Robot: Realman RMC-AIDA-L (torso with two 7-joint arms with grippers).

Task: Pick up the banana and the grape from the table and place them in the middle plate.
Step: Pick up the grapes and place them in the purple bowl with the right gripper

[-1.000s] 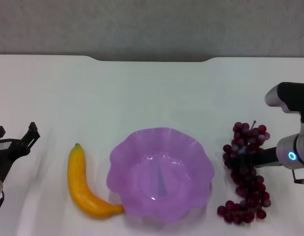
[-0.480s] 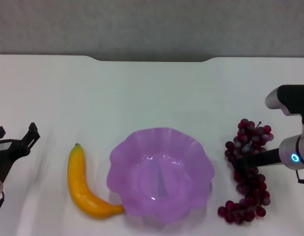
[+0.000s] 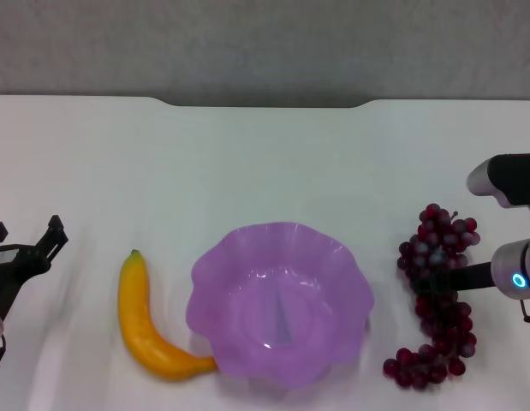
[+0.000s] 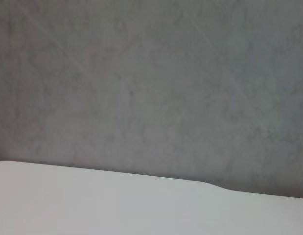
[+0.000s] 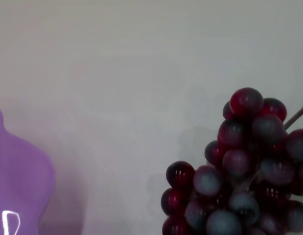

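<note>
A white table [image 3: 265, 163] fills the head view, with a grey wall [image 3: 265, 43] behind it. At the centre, near the front edge, sits the middle plate [image 3: 280, 300] — a translucent purple dish with a wavy, scalloped rim, holding nothing. The banana [image 3: 145, 321] lies on the table just to the dish's left, its green stem tip pointing away from the robot and its other end touching the dish's rim.

To the dish's right, apart from it, is the grape [image 3: 438, 295], a long bunch of dark red-purple berries. The right gripper [image 3: 440, 281] reaches in from the right edge, and its dark fingers are closing around the middle of the bunch (whether the lower berries touch the table cannot be told). In the right wrist view, the bunch [image 5: 244, 181] fills the nearest corner, with the dish's rim [image 5: 19, 176] showing at the other side.

The left gripper [image 3: 25, 244] sits at the far left edge, well apart from the banana, its fingers spread and holding nothing.
</note>
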